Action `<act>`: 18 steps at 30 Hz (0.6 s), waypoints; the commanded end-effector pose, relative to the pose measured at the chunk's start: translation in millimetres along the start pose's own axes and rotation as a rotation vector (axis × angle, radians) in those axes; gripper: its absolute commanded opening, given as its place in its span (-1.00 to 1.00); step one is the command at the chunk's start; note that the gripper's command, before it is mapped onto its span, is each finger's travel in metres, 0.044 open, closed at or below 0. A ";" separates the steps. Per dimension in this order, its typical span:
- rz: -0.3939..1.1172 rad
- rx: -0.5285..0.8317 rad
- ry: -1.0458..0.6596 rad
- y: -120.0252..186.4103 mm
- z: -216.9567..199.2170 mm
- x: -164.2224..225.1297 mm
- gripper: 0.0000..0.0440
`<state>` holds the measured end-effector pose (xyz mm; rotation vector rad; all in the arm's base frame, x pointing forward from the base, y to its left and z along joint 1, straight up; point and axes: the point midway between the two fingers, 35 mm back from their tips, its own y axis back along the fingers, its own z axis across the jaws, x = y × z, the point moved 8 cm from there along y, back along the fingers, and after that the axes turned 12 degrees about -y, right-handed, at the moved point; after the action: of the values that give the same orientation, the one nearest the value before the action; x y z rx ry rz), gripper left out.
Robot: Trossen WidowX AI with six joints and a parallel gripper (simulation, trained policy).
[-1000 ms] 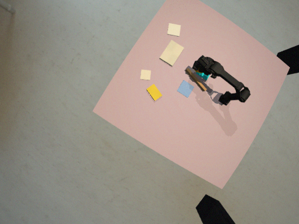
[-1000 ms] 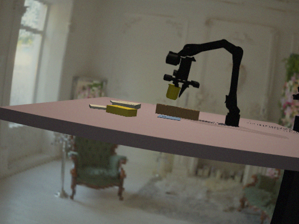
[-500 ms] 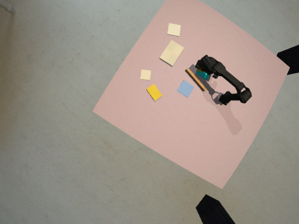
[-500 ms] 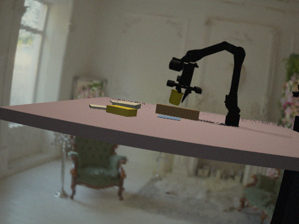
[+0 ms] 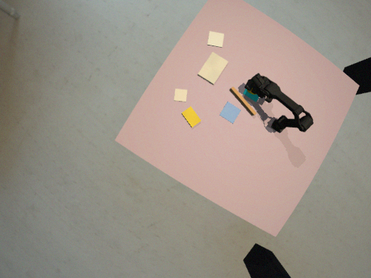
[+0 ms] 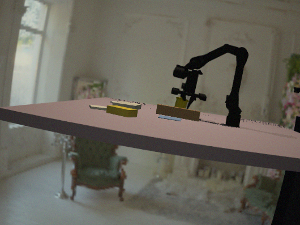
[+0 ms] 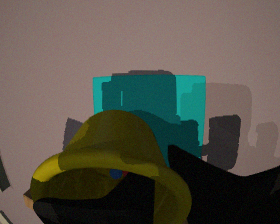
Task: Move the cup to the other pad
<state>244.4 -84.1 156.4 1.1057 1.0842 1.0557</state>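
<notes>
My gripper (image 6: 186,101) (image 7: 166,192) is shut on the wall of the yellow cup (image 6: 180,102) (image 7: 112,132), one finger inside it and one outside. The cup is roughly upright over the near part of the teal pad (image 5: 253,96) (image 7: 200,86). Its base is hidden, so I cannot tell whether it touches the pad. A blue marble (image 7: 116,174) and a bit of a red marble (image 7: 125,174) show inside the cup; a finger hides the rest. The light blue pad (image 5: 229,112) (image 6: 170,118) lies bare on the other side of the wooden bar.
The wooden bar (image 5: 242,101) (image 6: 178,112) stands between the two pads, close to the cup. A yellow block (image 5: 191,116) (image 6: 121,111), a large cream block (image 5: 213,67) and two small cream blocks (image 5: 215,38) (image 5: 180,95) lie farther from the arm's base on the pink table (image 5: 196,163).
</notes>
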 end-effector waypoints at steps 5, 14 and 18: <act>-0.013 0.006 -0.026 -9.2 -9.9 -4.2 -0.69; -0.003 -0.081 -0.053 -0.6 -11.2 -9.9 -0.25; 0.007 -0.104 -0.058 4.4 -15.5 -10.8 -0.21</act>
<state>230.0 -92.1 158.6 1.0558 0.9815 1.0561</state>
